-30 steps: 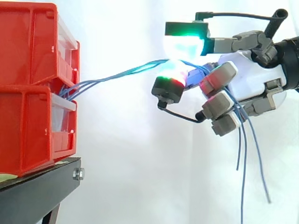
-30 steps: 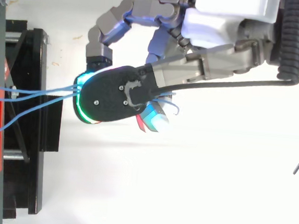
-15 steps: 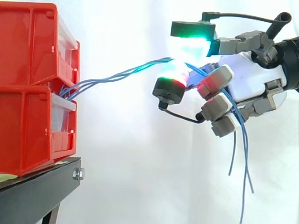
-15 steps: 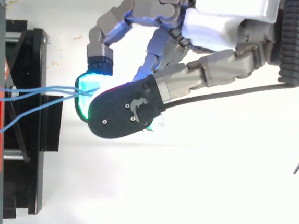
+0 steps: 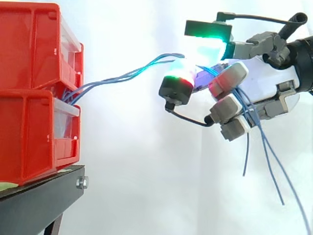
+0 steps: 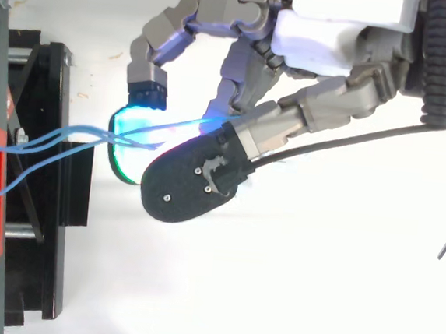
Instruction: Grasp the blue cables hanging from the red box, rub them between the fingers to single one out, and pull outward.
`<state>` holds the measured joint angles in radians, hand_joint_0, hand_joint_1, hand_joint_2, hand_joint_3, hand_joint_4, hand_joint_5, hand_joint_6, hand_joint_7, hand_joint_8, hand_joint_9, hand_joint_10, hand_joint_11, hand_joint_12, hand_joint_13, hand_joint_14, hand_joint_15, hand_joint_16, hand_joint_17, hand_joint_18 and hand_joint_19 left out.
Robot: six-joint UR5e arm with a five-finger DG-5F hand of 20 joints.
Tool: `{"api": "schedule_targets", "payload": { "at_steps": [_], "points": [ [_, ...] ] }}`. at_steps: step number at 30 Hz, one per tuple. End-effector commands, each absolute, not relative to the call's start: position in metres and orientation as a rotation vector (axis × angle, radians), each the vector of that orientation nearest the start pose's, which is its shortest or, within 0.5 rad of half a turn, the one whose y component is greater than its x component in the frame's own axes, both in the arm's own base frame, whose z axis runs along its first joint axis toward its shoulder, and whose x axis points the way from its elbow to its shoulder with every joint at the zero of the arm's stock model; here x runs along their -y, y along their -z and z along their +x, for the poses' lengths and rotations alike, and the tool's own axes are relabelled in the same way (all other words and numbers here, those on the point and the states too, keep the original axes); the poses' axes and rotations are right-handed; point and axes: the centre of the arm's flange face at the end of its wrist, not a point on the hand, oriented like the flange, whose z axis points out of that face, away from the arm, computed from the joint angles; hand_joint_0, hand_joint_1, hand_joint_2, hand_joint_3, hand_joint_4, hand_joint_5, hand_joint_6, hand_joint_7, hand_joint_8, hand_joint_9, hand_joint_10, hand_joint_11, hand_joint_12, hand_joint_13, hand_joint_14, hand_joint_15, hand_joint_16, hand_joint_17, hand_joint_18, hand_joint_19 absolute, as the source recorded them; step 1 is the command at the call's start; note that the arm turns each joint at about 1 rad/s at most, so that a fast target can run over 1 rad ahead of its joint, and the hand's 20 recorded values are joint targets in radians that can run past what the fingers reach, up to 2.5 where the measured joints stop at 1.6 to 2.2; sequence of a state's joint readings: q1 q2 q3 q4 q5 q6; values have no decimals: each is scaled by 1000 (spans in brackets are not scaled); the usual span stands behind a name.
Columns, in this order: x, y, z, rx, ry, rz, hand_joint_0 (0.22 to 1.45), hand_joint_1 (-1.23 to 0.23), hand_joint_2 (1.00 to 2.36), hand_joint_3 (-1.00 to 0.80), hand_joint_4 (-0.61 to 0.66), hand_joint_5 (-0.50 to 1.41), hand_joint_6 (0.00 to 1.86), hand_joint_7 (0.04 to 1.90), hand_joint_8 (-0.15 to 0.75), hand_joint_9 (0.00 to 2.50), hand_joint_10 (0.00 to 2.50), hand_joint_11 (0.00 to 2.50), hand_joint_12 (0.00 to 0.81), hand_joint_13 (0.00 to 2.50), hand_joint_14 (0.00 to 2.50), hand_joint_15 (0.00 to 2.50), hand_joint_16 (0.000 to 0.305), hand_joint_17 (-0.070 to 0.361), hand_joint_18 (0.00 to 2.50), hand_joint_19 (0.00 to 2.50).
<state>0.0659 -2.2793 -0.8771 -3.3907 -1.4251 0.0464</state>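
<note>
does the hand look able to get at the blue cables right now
Likely yes: the blue cables run between the hand's glowing pads, which appear to pinch them, and nothing stands between the hand and the red box.

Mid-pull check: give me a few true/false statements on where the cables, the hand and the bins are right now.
1. The blue cables span the air from the red bins to the hand. True.
2. The hand is open and apart from the cables. False: its glowing fingertips pinch the cables between them.
3. The cables' free ends dangle below the hand. True.
4. The cables lie on the black stand. False: they leave the bins above it and touch it nowhere.
</note>
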Motion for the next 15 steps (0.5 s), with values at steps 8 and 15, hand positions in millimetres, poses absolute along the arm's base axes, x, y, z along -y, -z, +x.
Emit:
{"api": "schedule_targets", "payload": {
  "at_steps": [8,15],
  "points": [
    [100,-362,745,-1328,-1018,1458,493,-542,1000,-500,47,-123,853,985,318,1394,25,1082,399,1177,28,852,59,133,957,883],
    [100,-365,744,-1332,-1014,1462,480,-547,1000,-500,60,-126,845,968,320,1371,25,1060,410,1174,27,849,61,138,956,885]
  ]
}}
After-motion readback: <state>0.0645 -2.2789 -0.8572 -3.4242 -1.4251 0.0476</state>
